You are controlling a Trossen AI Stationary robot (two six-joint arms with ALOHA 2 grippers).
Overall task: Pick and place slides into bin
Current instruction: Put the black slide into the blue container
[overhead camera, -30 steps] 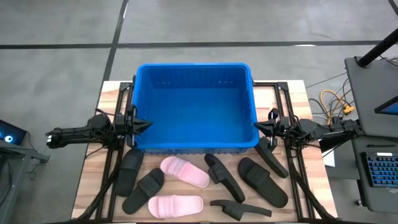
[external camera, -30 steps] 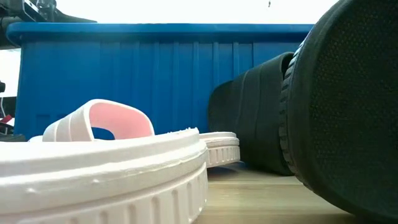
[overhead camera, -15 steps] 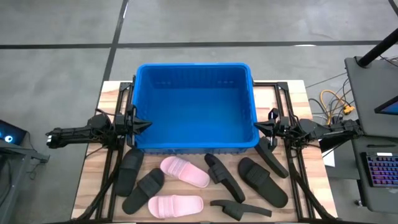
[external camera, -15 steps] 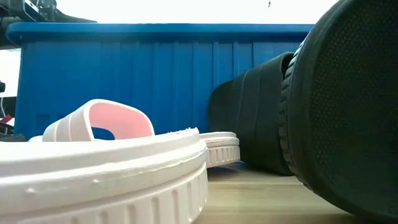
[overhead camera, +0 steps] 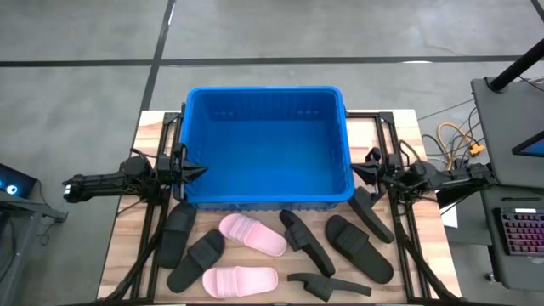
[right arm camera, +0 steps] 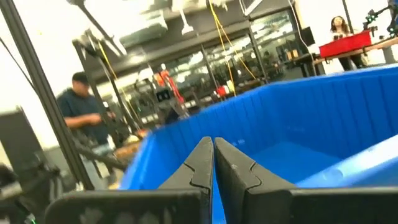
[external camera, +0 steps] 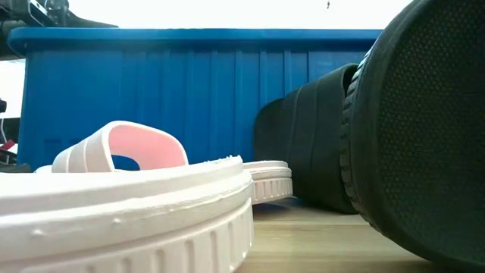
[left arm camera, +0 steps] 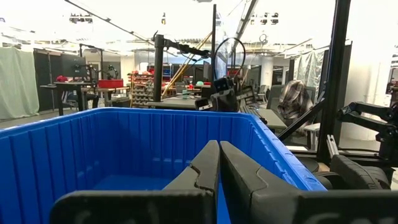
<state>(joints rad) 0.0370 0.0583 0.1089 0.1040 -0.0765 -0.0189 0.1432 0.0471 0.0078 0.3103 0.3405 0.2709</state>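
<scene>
- The bin is bright blue all over, its walls marked with fine vertical ribs.
- Two slides are pale pink.
- The other slides are black, one sole finely dotted in the low view.
- The worktop is light wood with visible grain.
- Both arms are dark, almost black.
- The floor is grey with dark seams.

Your right gripper has shifted since the earlier high-view pictures: its tip now sits slightly farther back along the right wall of the bin, and the wrist section behind it looks turned a little. Its fingers remain pressed together. In the low view you get no visible difference.
</scene>
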